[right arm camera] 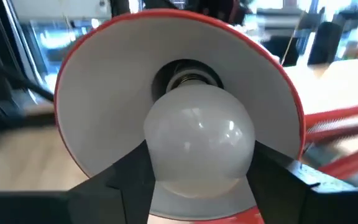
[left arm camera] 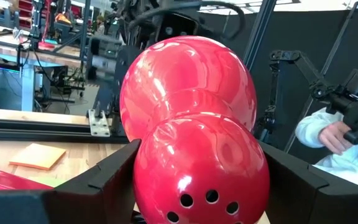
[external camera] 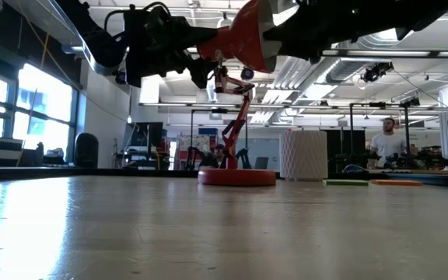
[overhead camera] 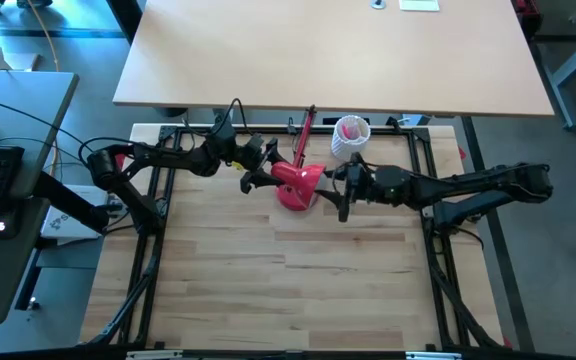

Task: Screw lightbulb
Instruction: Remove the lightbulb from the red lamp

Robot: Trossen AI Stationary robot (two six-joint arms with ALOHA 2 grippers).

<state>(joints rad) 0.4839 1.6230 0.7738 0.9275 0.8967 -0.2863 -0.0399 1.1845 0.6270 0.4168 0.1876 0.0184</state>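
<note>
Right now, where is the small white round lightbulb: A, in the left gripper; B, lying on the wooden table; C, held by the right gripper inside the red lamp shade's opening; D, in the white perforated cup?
C: the right wrist view shows the small white round lightbulb between the right gripper fingers, its base at the socket inside the red lamp shade, while the left gripper clamps the shade's outside.

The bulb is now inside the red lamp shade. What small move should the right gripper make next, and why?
Probably turn the wrist to twist the lightbulb in. The right gripper is shut on the globe, whose screw base sits at the socket inside the lamp shade, while the left gripper clamps the shade's back to steady it.
</note>
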